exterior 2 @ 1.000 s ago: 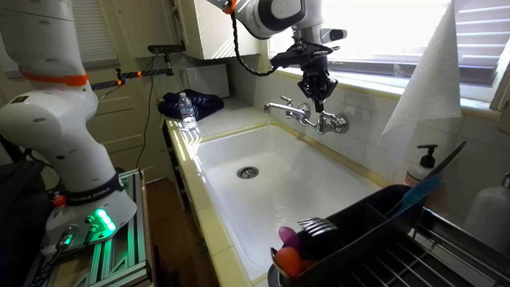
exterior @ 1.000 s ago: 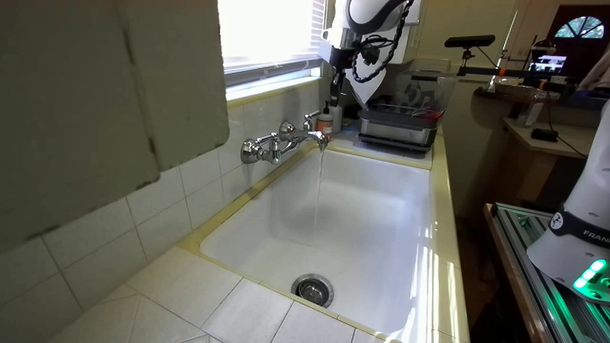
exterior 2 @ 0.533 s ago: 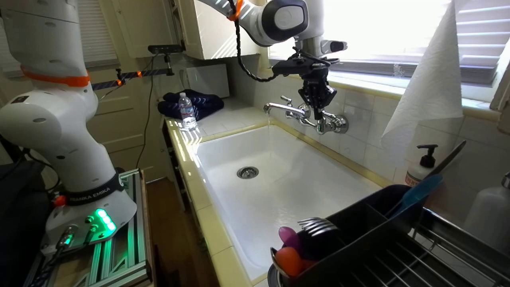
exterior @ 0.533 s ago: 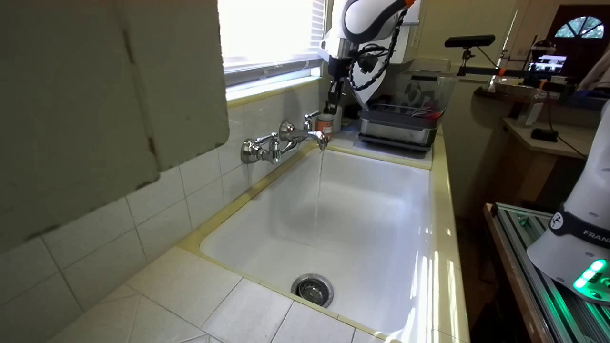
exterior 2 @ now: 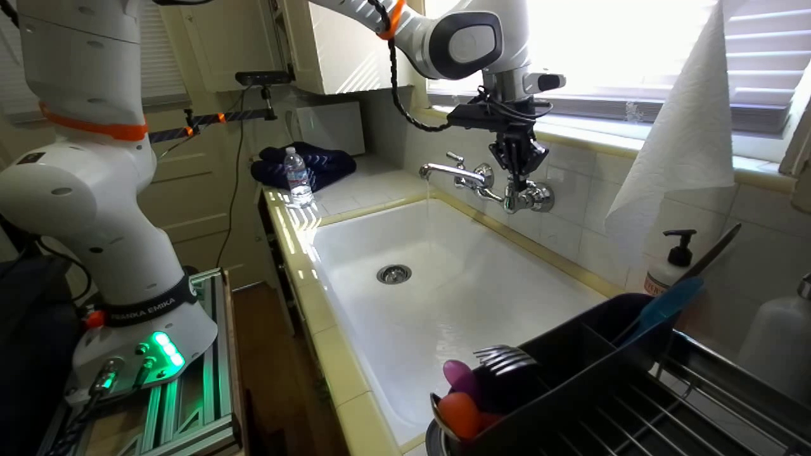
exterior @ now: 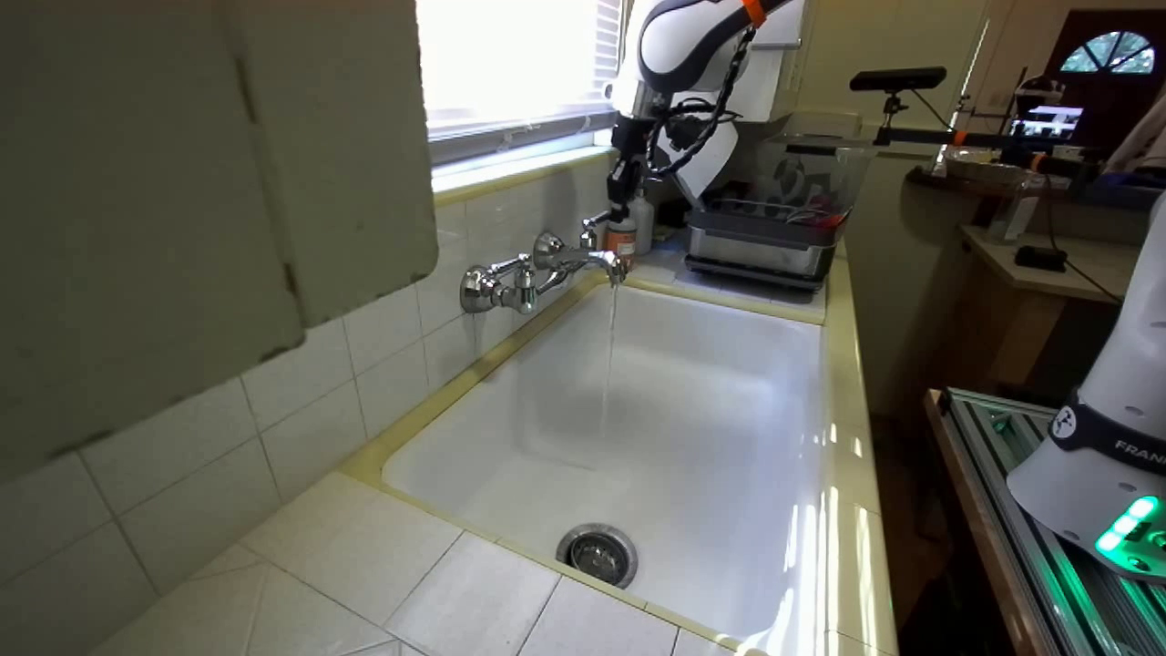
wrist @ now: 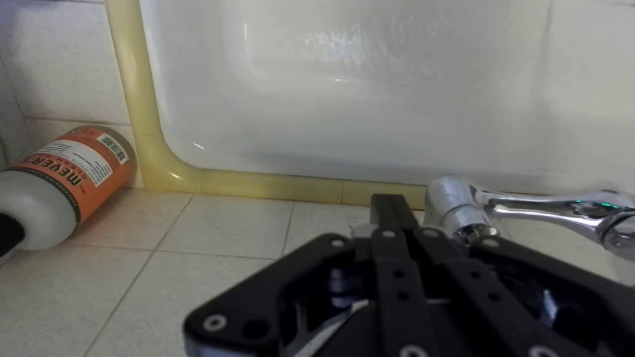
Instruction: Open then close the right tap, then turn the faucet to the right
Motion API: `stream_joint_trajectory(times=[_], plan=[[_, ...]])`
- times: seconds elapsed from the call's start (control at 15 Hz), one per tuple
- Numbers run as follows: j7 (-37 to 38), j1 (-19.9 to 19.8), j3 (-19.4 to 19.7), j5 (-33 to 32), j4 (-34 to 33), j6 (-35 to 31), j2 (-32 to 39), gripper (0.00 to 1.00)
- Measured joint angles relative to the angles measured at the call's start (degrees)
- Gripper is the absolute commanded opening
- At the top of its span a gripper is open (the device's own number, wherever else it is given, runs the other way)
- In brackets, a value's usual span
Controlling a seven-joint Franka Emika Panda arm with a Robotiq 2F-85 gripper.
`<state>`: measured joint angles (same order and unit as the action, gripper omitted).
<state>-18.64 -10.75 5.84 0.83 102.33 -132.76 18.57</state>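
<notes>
The right tap [exterior 2: 510, 199] is a chrome handle on the wall fixture; it also shows in an exterior view [exterior: 592, 224] and its chrome body in the wrist view [wrist: 450, 198]. My gripper [exterior 2: 520, 188] is shut and empty, fingertips together [wrist: 395, 201]. It points down right beside the right tap and hides part of its lever; contact cannot be told. In an exterior view the fingertips [exterior: 619, 217] are just at the lever's outer end. The faucet [exterior: 594, 259] is a chrome spout over the sink, also seen in an exterior view [exterior 2: 448, 170]. A thin water stream runs from it.
The white sink [exterior: 710, 319] has a yellow tile edge. The twin chrome handle [exterior: 510, 266] is at the fixture's other end. A soap bottle [wrist: 82, 166], dish rack [exterior 2: 583, 386] and hanging paper towel [exterior 2: 681, 139] are near the gripper's side. The tiled wall and window sill are behind.
My gripper has moved down and toward the wall, coming beside the right tap. It stays shut. Water runs from the faucet throughout; the fixture has not visibly moved.
</notes>
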Motion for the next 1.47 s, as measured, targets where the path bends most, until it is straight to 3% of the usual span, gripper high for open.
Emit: stream_joint_trajectory(times=[1.47], plan=[[1.9,-0.9,-0.6,3.0,-3.0,0.4,2.4,0.0]])
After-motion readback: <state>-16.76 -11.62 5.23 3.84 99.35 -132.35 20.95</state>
